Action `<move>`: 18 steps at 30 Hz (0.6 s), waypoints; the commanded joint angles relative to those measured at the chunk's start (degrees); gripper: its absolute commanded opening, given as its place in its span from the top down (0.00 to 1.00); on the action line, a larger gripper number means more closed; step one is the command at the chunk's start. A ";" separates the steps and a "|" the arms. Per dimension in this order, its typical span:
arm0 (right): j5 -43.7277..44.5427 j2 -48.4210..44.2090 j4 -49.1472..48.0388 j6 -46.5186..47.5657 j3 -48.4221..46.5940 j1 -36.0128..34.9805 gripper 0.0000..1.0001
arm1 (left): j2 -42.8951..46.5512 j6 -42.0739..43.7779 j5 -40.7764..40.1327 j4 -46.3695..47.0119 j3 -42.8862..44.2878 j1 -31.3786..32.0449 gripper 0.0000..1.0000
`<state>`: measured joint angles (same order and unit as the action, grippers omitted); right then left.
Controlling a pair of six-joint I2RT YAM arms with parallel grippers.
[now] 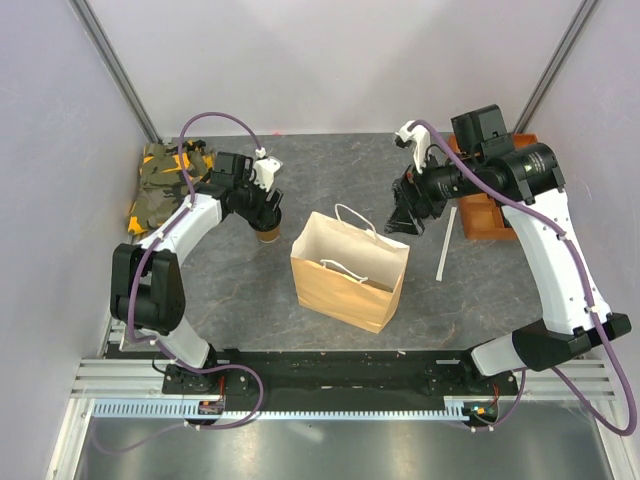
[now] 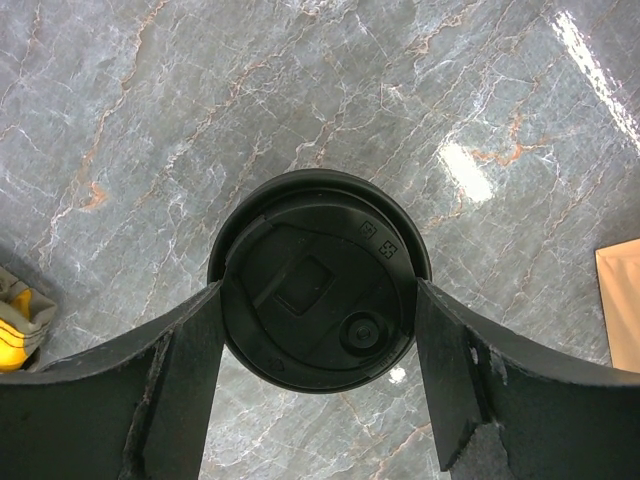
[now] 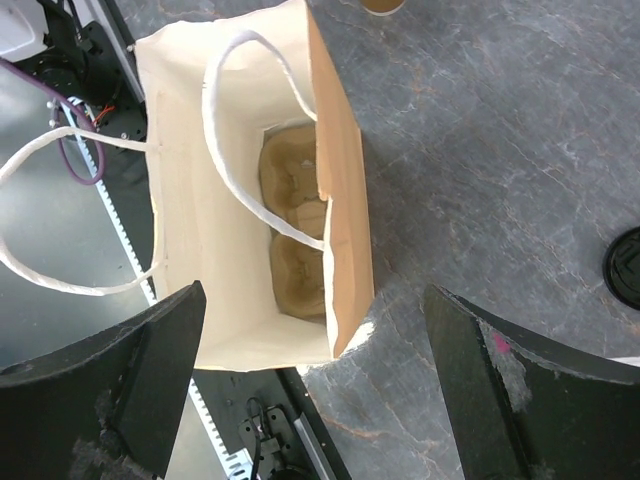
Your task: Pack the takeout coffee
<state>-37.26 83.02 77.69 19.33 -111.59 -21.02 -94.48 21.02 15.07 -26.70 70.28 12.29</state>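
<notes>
The takeout coffee [image 1: 268, 233] is a tan paper cup standing on the grey table left of the bag. From the left wrist view I look straight down on its round black lid [image 2: 318, 282]. My left gripper [image 2: 318, 300] is over the cup, with one finger pressed against each side of the lid. The brown paper bag [image 1: 345, 275] with white handles stands open in the middle. My right gripper [image 3: 312, 298] hovers open above the bag's right side, nothing between its fingers. A tan pulp carrier [image 3: 293, 230] lies at the bottom of the bag.
A brown box [image 1: 478, 215] sits at the back right under the right arm, and a white stick [image 1: 445, 245] lies next to it. A camouflage and yellow bundle [image 1: 160, 185] fills the back left corner. A dark round object [image 3: 625, 265] shows at the right wrist view's edge.
</notes>
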 commanded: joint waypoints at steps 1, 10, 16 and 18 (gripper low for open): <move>0.95 -0.41 3.61 1.06 -1.61 -2.01 0.02 | -0.97 2.45 -0.75 -0.72 1.26 -0.25 0.22; 3.41 -0.67 3.17 1.94 0.67 -5.44 0.02 | 0.87 1.75 2.41 -1.43 1.44 -0.34 0.34; 7.28 -1.63 0.72 1.67 5.67 -7.37 0.03 | 4.30 0.78 4.61 -1.34 1.44 -0.34 0.40; 10.25 -1.90 -1.22 0.97 7.95 -7.55 0.03 | 5.62 0.34 5.14 -1.34 1.26 -0.34 0.41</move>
<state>-32.29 82.74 77.58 20.34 -106.96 -28.21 -93.56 21.17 17.15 -28.03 70.35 12.12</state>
